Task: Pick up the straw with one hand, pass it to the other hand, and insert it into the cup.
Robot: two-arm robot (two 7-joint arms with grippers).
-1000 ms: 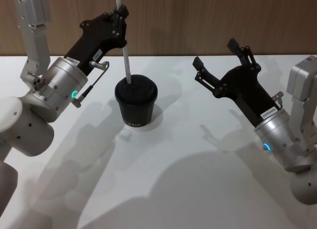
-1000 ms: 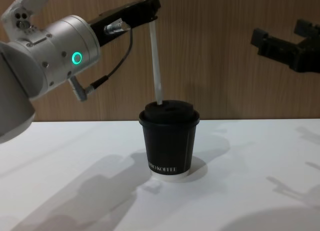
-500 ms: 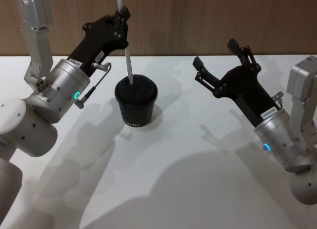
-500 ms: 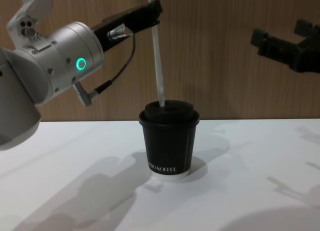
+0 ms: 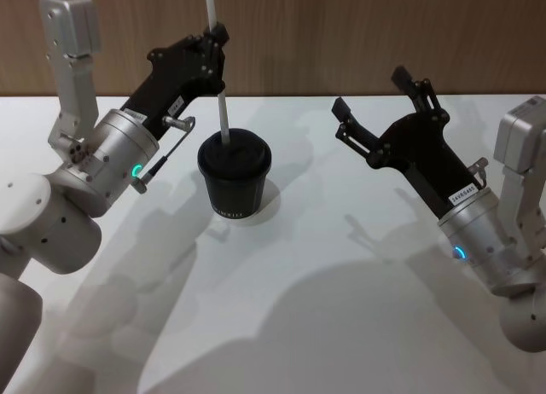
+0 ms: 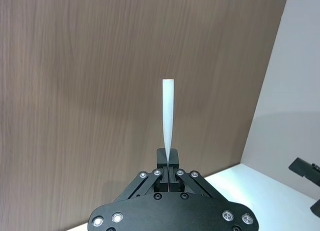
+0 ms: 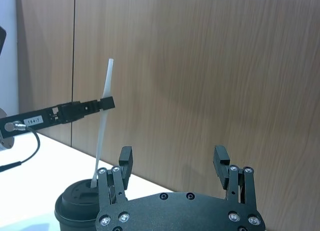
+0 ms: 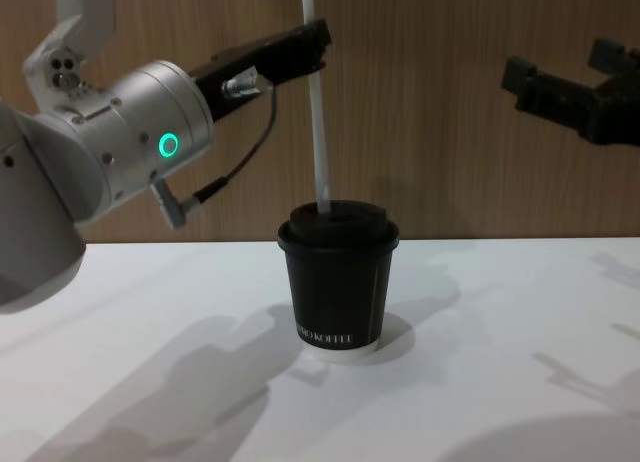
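Straw (image 8: 318, 112) top cut off by frame edge; tip at cup (image 8: 338, 282) lid.

straw (image 8: 317, 112) smooth white plastic | cup (image 8: 338, 292) matt black paper, plastic lid | wall (image 8: 450, 132) wood-grain | table (image 8: 480, 382) smooth white

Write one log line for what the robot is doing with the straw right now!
left gripper: shut on straw | straw tip: at cup lid | right gripper: open, apart
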